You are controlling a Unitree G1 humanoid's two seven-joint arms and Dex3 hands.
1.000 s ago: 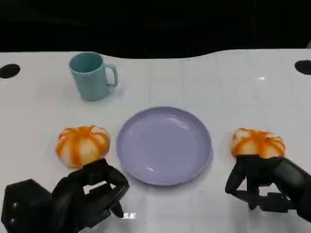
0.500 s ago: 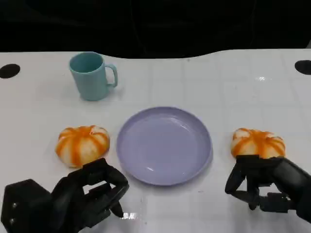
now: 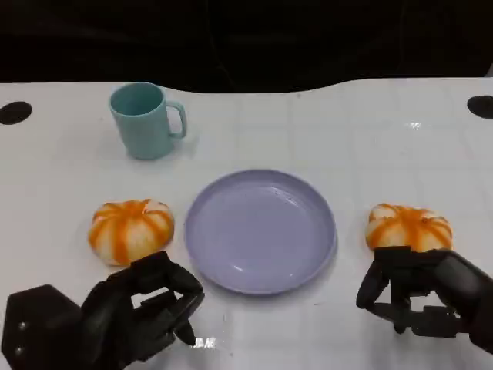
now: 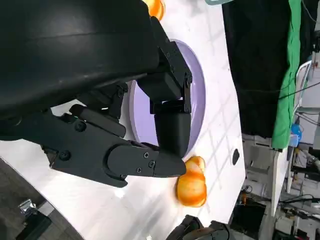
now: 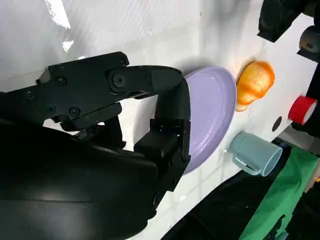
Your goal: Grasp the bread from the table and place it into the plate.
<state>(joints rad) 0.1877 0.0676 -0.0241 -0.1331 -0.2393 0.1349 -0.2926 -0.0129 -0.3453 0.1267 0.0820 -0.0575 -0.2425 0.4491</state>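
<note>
No change over last second: left hand (image 3: 135,312), right hand (image 3: 420,297) stay released, fingers curled nearly shut, empty. Both breads (image 3: 131,230) (image 3: 409,228) on table, plate (image 3: 260,231) bare. Grasp not begun.

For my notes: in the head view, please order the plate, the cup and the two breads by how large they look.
1. Plate, clearly largest.
2. Left bread and right bread: alike, not ranked.
3. Cup, close to the breads, yet farther away, so unsure.

Right hand (image 5: 125,125) hangs over the white table (image 5: 150,25), fingers (image 5: 170,100) curled, nothing in them. Beyond the fingers: purple plate (image 5: 212,115), orange-striped bread (image 5: 255,82) past its far rim, teal mug (image 5: 255,152) beside the plate. Red round object (image 5: 302,110) at table edge.
</note>
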